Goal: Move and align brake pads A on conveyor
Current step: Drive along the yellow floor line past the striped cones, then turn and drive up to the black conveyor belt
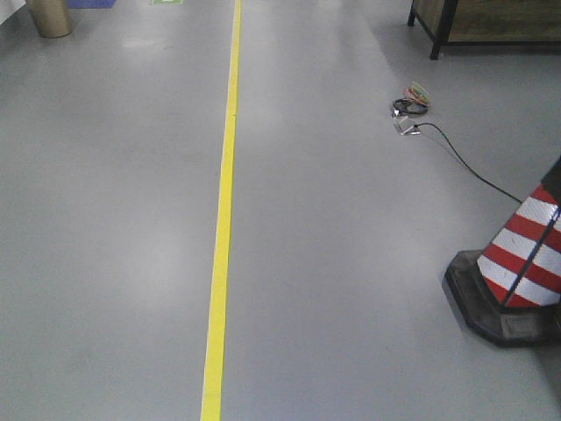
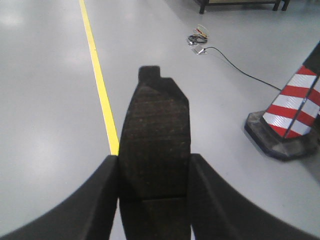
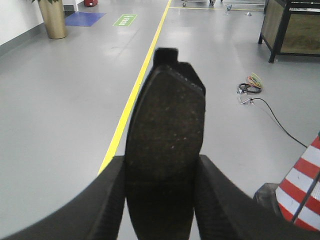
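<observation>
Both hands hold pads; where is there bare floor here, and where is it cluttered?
Bare grey floor flanks the yellow floor line. Right side is cluttered: striped red-and-white traffic cone, black cable, and coiled wire bundle. No conveyor in view.

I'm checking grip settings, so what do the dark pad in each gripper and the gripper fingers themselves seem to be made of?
The dark grey curved brake pad in the left gripper looks like rough, matte pressed friction material: grainy, speckled, with no shine. The matching brake pad in the right gripper shows the same gritty face. The black gripper fingers look like smooth, matte moulded plastic or rubber; which one can't be told.
</observation>
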